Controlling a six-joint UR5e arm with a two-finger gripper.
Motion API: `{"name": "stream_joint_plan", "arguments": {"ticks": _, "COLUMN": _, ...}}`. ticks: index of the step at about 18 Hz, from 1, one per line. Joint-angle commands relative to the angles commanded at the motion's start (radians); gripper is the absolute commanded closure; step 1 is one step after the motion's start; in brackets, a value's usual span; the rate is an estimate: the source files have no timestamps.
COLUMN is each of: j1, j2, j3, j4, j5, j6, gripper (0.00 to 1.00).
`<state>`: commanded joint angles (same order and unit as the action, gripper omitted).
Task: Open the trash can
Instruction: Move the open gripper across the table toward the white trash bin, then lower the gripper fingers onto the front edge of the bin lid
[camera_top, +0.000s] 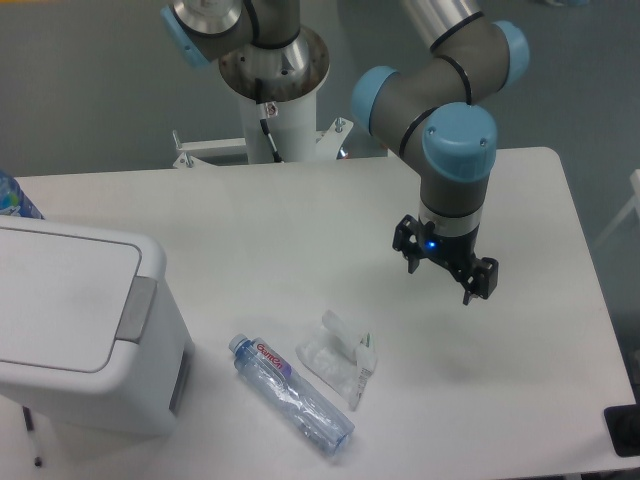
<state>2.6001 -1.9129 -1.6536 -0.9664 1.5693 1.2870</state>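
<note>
The trash can (75, 330) is a large boxy white bin at the left edge of the table, its flat lid down and a grey push-bar (137, 307) on its right rim. My gripper (444, 272) hangs above the table's right half, far to the right of the bin. Its two dark fingers stand apart with nothing between them, so it is open.
A clear plastic bottle (291, 394) lies on its side near the front edge, right of the bin. A crumpled clear wrapper (338, 357) lies beside it. The robot's base column (275, 90) stands behind the table. A blue-white object (14, 198) pokes in at the far left.
</note>
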Motion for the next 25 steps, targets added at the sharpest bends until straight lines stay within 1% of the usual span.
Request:
{"name": "stream_joint_plan", "arguments": {"ticks": 2, "j1": 0.000, "j2": 0.000, "j3": 0.003, "j4": -0.003, "j5": 0.006, "j6": -0.003, "gripper": 0.00}}
{"name": "stream_joint_plan", "arguments": {"ticks": 4, "j1": -0.002, "j2": 0.002, "j3": 0.009, "j4": -0.006, "j5": 0.008, "j6": -0.046, "gripper": 0.00}}
{"name": "stream_joint_plan", "arguments": {"ticks": 6, "j1": -0.006, "j2": 0.009, "j3": 0.015, "j4": -0.021, "j5": 0.003, "j6": -0.092, "gripper": 0.00}}
{"name": "stream_joint_plan", "arguments": {"ticks": 8, "j1": -0.024, "j2": 0.023, "j3": 0.028, "j4": -0.032, "j5": -0.005, "j6": -0.176, "gripper": 0.00}}
{"name": "stream_joint_plan", "arguments": {"ticks": 9, "j1": -0.037, "j2": 0.031, "j3": 0.043, "j4": -0.040, "j5": -0.014, "j6": -0.251, "gripper": 0.00}}
{"name": "stream_joint_plan", "arguments": {"ticks": 10, "j1": -0.047, "j2": 0.031, "j3": 0.064, "j4": -0.058, "j5": -0.026, "j6": -0.293, "gripper": 0.00}}
{"name": "stream_joint_plan", "arguments": {"ticks": 12, "j1": -0.061, "j2": 0.031, "j3": 0.116, "j4": -0.130, "j5": -0.055, "j6": -0.357, "gripper": 0.00}}
{"name": "stream_joint_plan", "arguments": {"ticks": 16, "j1": -0.084, "j2": 0.029, "j3": 0.248, "j4": -0.316, "j5": -0.135, "j6": -0.474, "gripper": 0.00}}
{"name": "stream_joint_plan", "arguments": {"ticks": 18, "j1": -0.094, "j2": 0.029, "j3": 0.305, "j4": -0.391, "j5": -0.182, "j6": -0.527, "gripper": 0.00}}
{"name": "stream_joint_plan", "arguments": {"ticks": 19, "j1": -0.103, "j2": 0.031, "j3": 0.330, "j4": -0.412, "j5": -0.205, "j6": -0.555, "gripper": 0.00}}
{"name": "stream_joint_plan", "arguments": {"ticks": 20, "j1": -0.112, "j2": 0.031, "j3": 0.350, "j4": -0.420, "j5": -0.230, "j6": -0.596, "gripper": 0.00}}
{"name": "stream_joint_plan", "arguments": {"ticks": 25, "j1": -0.147, "j2": 0.023, "j3": 0.428, "j4": -0.410, "j5": -0.375, "j6": -0.814, "gripper": 0.00}}
